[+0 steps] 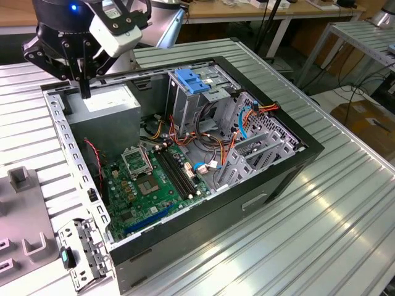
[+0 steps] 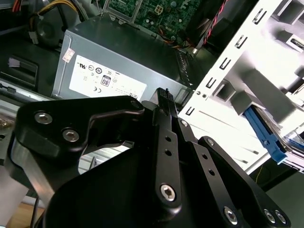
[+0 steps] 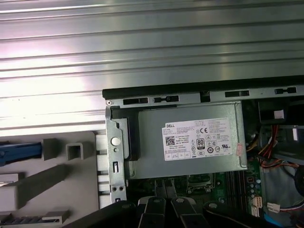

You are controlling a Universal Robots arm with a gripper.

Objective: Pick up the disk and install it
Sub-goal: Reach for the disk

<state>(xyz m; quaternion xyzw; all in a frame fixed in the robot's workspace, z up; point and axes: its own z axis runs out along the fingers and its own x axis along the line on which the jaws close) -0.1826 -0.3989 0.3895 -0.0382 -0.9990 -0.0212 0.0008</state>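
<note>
One gripper [image 1: 85, 94], fingers clenched, empty; power supply [image 1: 108, 105] just below fingertips; disk [image 3: 19, 152] well apart from fingers.

Ribbed metal table [image 1: 333, 246] is carrying an open black computer case [image 1: 284, 179] that's lying on its side. A grey holder plate [image 1: 28, 213] is sitting just beside it, at the exterior view's left.
</note>
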